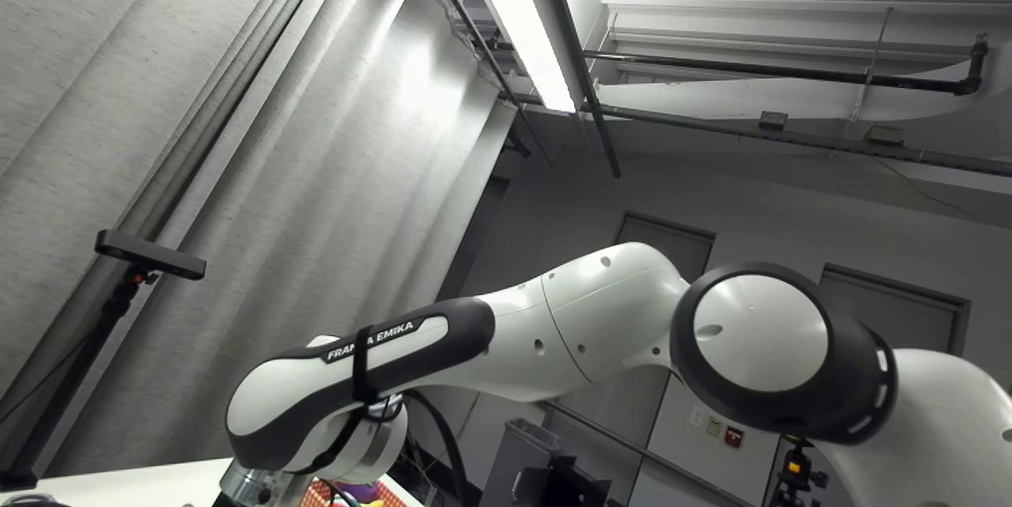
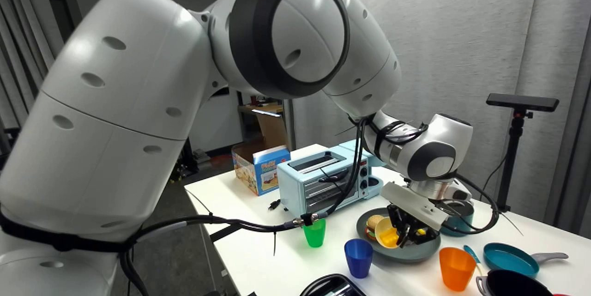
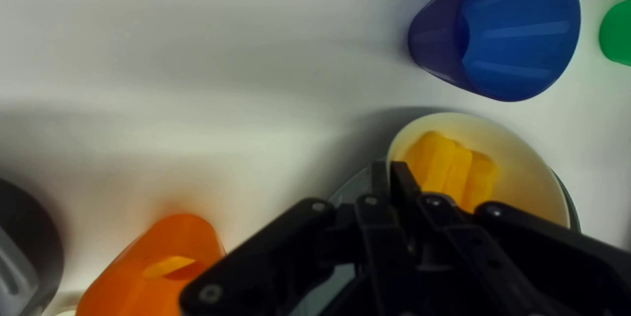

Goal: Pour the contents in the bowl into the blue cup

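A cream bowl [image 3: 530,185] with several orange-yellow pieces [image 3: 448,165] inside is gripped by its rim. My gripper [image 3: 389,173] is shut on that rim, one finger inside and one outside. In an exterior view the bowl [image 2: 382,226] is tilted over the grey plate [image 2: 413,255], its opening turned towards that camera, with the pieces [image 2: 389,238] still in it; the gripper [image 2: 401,236] holds it by the rim. The blue cup [image 2: 358,257] stands upright on the table, a short way from the bowl. It also shows in the wrist view [image 3: 517,35], above the bowl and apart from it.
An orange cup [image 2: 456,268], a green cup [image 2: 315,232], a teal pan [image 2: 510,259], a black pot [image 2: 512,283] and a black tray [image 2: 334,284] stand around. A toy burger [image 2: 373,224] is on the plate. A light-blue toaster oven [image 2: 318,183] stands behind.
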You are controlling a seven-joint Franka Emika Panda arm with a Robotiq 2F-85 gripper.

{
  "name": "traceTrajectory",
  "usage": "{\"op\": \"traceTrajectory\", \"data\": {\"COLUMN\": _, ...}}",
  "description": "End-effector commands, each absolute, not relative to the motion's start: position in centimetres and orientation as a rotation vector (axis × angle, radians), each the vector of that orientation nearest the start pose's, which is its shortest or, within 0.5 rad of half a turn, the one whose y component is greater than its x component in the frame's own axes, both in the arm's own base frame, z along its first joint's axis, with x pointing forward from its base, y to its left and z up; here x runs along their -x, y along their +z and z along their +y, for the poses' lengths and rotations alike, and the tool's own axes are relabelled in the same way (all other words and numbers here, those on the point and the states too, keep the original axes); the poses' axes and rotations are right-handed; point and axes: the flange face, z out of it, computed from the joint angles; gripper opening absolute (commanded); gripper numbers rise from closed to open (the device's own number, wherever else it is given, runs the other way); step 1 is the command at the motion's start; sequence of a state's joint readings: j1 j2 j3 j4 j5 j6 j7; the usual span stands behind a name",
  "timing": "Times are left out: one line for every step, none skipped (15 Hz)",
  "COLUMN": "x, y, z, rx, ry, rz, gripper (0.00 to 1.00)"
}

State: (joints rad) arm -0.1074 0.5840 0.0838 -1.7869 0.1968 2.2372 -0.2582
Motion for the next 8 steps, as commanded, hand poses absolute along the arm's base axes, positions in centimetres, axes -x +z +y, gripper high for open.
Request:
{"op": "traceTrajectory", "data": {"x": -64.7, "y": 21.7, "z": 0.2, "rx": 2.925, "ry": 0.125, "rz": -0.19, "gripper": 0.02}}
{"op": "traceTrajectory", "data": {"x": -64.8, "y": 21.8, "z": 0.6, "rx": 2.922, "ry": 0.118, "rz": -0.201, "gripper": 0.02}}
{"op": "traceTrajectory", "data": {"x": -64.8, "y": 21.9, "z": 1.1, "rx": 2.92, "ry": 0.111, "rz": -0.213, "gripper": 0.02}}
{"op": "traceTrajectory", "data": {"x": -64.9, "y": 22.0, "z": 1.5, "rx": 2.918, "ry": 0.106, "rz": -0.225, "gripper": 0.02}}
{"op": "traceTrajectory", "data": {"x": -64.8, "y": 22.0, "z": 2.0, "rx": 2.914, "ry": 0.103, "rz": -0.241, "gripper": 0.02}}
{"op": "traceTrajectory", "data": {"x": -64.6, "y": 22.0, "z": 2.5, "rx": 2.911, "ry": 0.103, "rz": -0.256, "gripper": 0.02}}
{"op": "traceTrajectory", "data": {"x": -64.5, "y": 22.0, "z": 2.9, "rx": 2.906, "ry": 0.107, "rz": -0.272, "gripper": 0.02}}
{"op": "traceTrajectory", "data": {"x": -64.3, "y": 22.1, "z": 3.2, "rx": 2.904, "ry": 0.11, "rz": -0.289, "gripper": 0.02}}
